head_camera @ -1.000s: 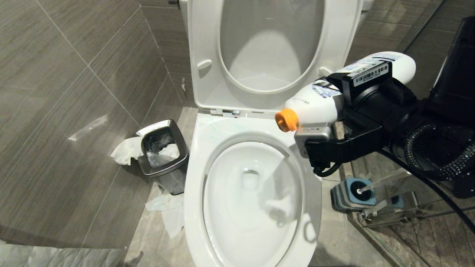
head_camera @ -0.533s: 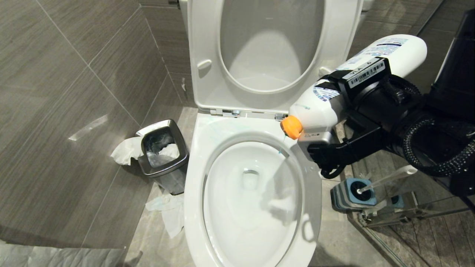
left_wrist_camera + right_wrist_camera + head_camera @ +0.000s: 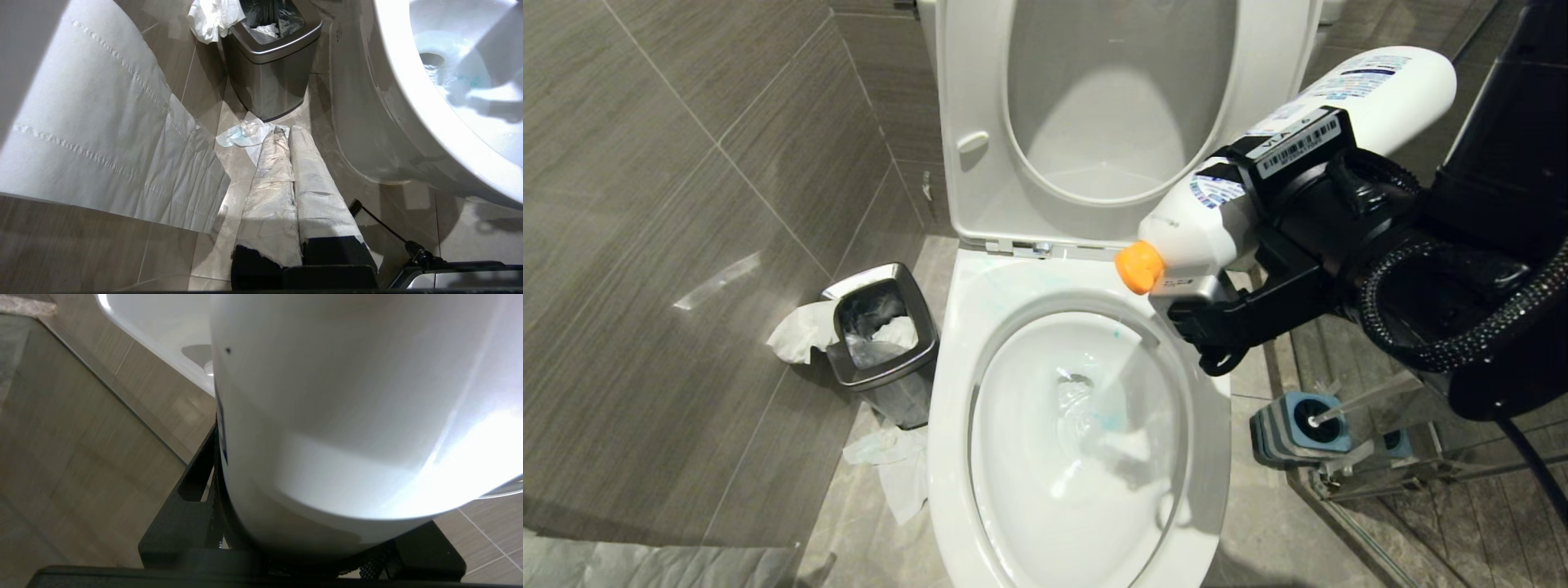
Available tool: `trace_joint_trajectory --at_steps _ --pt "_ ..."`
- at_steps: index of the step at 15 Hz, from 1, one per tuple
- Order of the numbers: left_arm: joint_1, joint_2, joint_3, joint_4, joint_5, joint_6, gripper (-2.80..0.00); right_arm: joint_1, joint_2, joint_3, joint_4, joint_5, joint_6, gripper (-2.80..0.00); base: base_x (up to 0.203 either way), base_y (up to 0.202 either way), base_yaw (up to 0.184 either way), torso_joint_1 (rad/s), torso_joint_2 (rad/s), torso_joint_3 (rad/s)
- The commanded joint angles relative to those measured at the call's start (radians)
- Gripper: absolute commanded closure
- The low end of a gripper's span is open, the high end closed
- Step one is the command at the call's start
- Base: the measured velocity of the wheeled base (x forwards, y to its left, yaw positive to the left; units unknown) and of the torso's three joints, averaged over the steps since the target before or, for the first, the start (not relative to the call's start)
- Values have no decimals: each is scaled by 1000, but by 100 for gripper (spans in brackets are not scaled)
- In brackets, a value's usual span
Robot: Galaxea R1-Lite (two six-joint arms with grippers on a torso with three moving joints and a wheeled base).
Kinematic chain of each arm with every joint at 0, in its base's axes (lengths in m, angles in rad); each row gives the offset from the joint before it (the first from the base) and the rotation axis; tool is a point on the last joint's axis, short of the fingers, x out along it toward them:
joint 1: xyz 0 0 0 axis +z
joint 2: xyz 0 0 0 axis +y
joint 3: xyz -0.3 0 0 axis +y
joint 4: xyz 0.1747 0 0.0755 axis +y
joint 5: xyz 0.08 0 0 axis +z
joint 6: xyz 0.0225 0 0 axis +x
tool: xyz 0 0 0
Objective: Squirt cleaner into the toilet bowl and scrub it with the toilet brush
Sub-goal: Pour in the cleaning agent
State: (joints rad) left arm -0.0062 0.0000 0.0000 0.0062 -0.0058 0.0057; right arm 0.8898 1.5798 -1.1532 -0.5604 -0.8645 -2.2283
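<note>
- A white cleaner bottle (image 3: 1290, 155) is being clamped across its middle by the right gripper (image 3: 1258, 245), above the far right rim of the toilet bowl (image 3: 1217, 457).
- The bottle is being held tilted, its orange cap (image 3: 1139, 267) pointed down and left over the rim; the base is raised up to the right.
- Cleaner (image 3: 1107, 420) is being seen as turquoise tint in the water beside the drain, with a small spot on the far inner wall.
- The seat and lid (image 3: 980, 122) are being kept raised upright at the far side, just behind the bottle; the bowl's mouth is being left open on the left and near sides.
- The toilet brush (image 3: 1364, 400) is being kept in its grey-and-blue holder (image 3: 1290, 433) on the floor right of the bowl, below the right arm, its handle leaning right.
- A glass panel (image 3: 1421, 482) is being seen just right of the holder, closing in that side.
- A steel waste bin (image 3: 882, 343) is being seen left of the bowl, near the tiled wall (image 3: 686, 245), with crumpled paper (image 3: 890, 474) on the floor around it.
- The left gripper (image 3: 286, 134) is being held low at the near left of the bowl, paper-wrapped fingers (image 3: 273, 183) pressed together, nothing between them.
</note>
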Motion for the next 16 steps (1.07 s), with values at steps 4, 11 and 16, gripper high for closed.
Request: trace_joint_trajectory --at_steps 4,11,16 --pt "0 0 2 0 0 -1 0 13 33 -26 -7 -15 -9 0 0 0 0 0 0 0" --pt "0 0 2 0 0 0 0 17 48 -28 -55 -22 -8 0 0 0 0 0 0 0" --pt "0 1 2 0 0 -1 0 17 52 -31 -56 -22 -5 0 0 0 0 0 0 0"
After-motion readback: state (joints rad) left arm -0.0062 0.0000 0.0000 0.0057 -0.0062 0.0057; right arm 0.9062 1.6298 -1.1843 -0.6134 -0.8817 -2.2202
